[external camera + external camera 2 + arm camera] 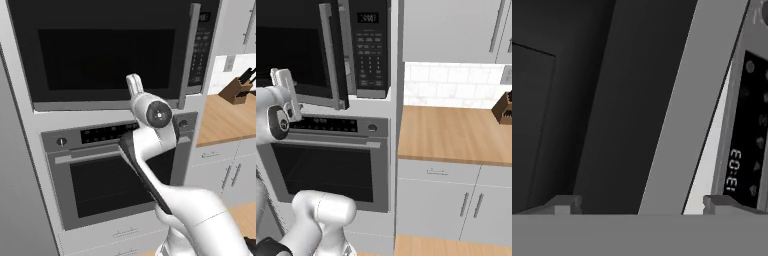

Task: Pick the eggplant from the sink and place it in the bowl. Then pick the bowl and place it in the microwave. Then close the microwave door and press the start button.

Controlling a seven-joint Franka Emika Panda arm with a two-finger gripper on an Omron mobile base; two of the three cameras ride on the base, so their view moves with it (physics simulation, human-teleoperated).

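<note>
1. The microwave (115,50) sits built into the white column above the oven (115,170). Its keypad (370,50) runs down the right side, with a small display at the top.
2. The door (301,50) is black with a dark glass window. In the right base view it stands slightly ajar, its handle (331,55) edge a little out from the keypad, and the white column shows between the door and the oven panel in the hand view.
3. The arm rises from 5 o'clock in the left base view, its wrist in front of the door's lower edge.
4. A wood counter (451,132) lies at 3 o'clock of the oven, with a knife block (236,90) at its far end.
5. The gripper (642,204) faces the door close up. Its fingers (562,204) are spread wide with nothing between them, and the door's grey bottom trim runs up between the two tips. Whether either tip touches the door cannot be told.
</note>
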